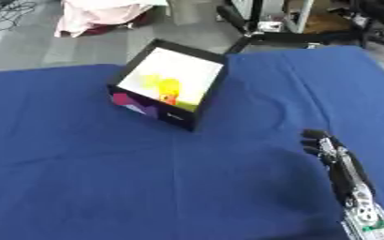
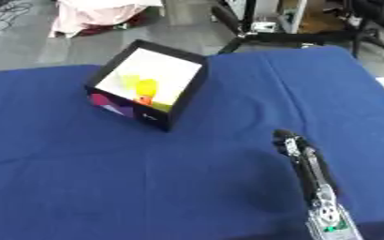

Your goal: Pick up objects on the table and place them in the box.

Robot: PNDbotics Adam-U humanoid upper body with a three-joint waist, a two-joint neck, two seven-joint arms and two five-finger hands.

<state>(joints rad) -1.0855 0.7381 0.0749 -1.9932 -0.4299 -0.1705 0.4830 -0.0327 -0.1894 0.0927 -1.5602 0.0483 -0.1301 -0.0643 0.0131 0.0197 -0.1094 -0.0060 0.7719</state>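
A black box (image 1: 197,92) with a white inside stands on the blue tablecloth (image 1: 80,168) at the upper middle. Inside it lie yellow things (image 1: 167,86) and a small orange one (image 1: 167,99). My right hand (image 1: 329,150) reaches in from the lower right, seen edge-on above the cloth, fingers held straight and together with nothing in them. It is well to the right of and nearer than the box. My left hand is out of sight.
Beyond the table's far edge lie grey floor, a pink cloth bundle (image 1: 97,16) at the upper left and black stand legs (image 1: 253,33) and a chair at the upper right.
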